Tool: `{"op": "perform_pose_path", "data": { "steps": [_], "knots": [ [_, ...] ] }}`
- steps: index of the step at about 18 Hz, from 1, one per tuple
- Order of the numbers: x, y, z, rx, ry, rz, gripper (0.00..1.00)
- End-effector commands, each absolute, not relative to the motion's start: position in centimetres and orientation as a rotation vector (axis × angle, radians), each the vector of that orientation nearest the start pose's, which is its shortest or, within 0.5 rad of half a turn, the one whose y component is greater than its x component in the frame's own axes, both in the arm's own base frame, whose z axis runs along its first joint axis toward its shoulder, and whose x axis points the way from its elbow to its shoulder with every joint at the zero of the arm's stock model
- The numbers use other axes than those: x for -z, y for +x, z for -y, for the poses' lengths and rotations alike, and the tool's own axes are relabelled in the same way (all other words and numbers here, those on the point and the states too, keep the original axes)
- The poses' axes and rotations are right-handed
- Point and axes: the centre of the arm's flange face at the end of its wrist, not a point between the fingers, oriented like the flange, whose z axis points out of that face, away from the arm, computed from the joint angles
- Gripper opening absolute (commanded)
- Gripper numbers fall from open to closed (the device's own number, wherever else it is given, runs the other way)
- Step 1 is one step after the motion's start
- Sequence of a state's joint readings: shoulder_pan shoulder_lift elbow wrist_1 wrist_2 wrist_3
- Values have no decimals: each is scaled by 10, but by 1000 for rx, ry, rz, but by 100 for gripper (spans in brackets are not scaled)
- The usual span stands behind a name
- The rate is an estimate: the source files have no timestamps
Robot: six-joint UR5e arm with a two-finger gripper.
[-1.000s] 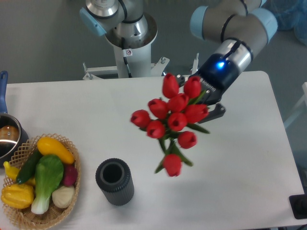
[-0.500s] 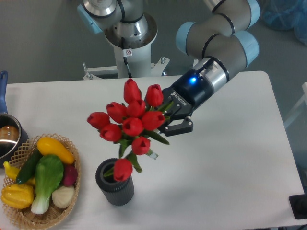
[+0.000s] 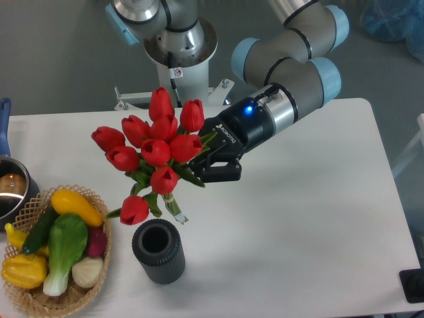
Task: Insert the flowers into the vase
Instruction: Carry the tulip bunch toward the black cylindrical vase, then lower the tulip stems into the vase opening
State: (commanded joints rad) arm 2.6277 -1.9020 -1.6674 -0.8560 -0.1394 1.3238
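The flowers, a bunch of red tulip buds with green stems and leaves, hang in the air over the left middle of the table. My gripper is shut on the bunch from the right, its fingers partly hidden behind the buds. The stem ends point down and slightly right, just above the right side of the vase's mouth. The vase is a dark grey ribbed cylinder standing upright near the front edge, its round mouth open and empty. The lowest bud sits just above the vase's left rim.
A woven wicker basket with yellow, green and purple vegetables stands at the front left. A metal pot sits at the left edge. The white table extends to the right. The arm's base stands at the back.
The gripper has carried the flowers further left and slightly up. The lowest bud, which overlapped the vase mouth half a second ago, now hangs above its left rim.
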Motion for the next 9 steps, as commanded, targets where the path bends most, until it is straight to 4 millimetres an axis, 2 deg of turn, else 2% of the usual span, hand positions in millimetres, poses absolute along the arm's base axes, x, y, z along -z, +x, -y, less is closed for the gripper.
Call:
{"op": "perform_pose_path", "data": {
  "steps": [7, 9],
  "knots": [
    [-415, -402, -502, 450, -1348, -416, 26],
    [-413, -403, -505, 453, -1348, -416, 26]
  ]
}}
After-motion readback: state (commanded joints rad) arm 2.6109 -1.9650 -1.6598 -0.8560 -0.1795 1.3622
